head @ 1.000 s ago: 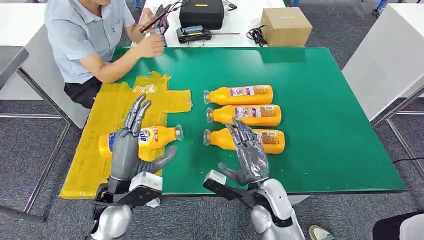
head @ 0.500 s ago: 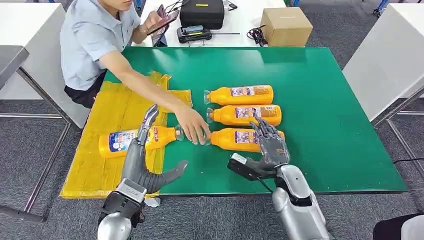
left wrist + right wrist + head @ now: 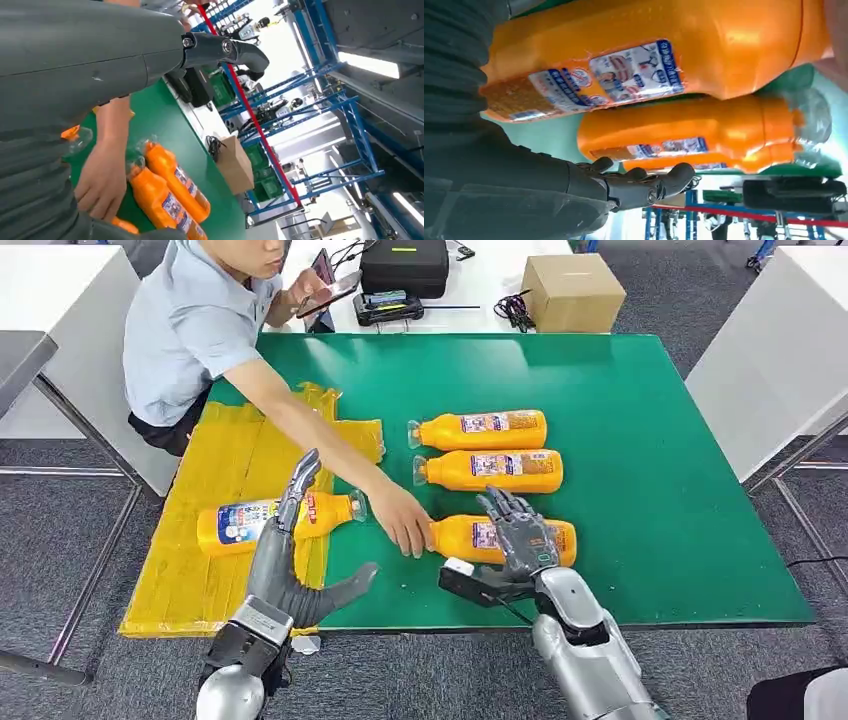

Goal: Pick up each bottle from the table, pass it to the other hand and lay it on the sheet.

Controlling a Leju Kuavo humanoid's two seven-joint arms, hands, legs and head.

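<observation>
On the green worktop (image 3: 640, 490), three orange plastic bottles with clear caps lie on their sides in a row; the nearest orange bottle (image 3: 470, 538) lies under the right hand (image 3: 520, 540), whose dark fingers (image 3: 500, 508) are spread apart over its label, and whether they touch it cannot be told from the head view. A person's hand (image 3: 403, 523) rests at the cap end of that same bottle, just beside the robot's fingers. In the head view the right hand's fingertips reach the near edge of the middle orange bottle (image 3: 492, 470); the far orange bottle (image 3: 480, 429) lies well clear of both hands. A fourth orange bottle with a blue label (image 3: 245, 522) lies on the crumpled yellow sheet (image 3: 200, 570), behind the left hand (image 3: 285, 560), which hovers open with fingers extended and the thumb out to the side, holding nothing. The right wrist view shows the nearest bottle's label close up, beside the hand rather than enclosed by it. The left wrist view shows a brown cardboard box (image 3: 235, 165) beyond the worktop.
</observation>
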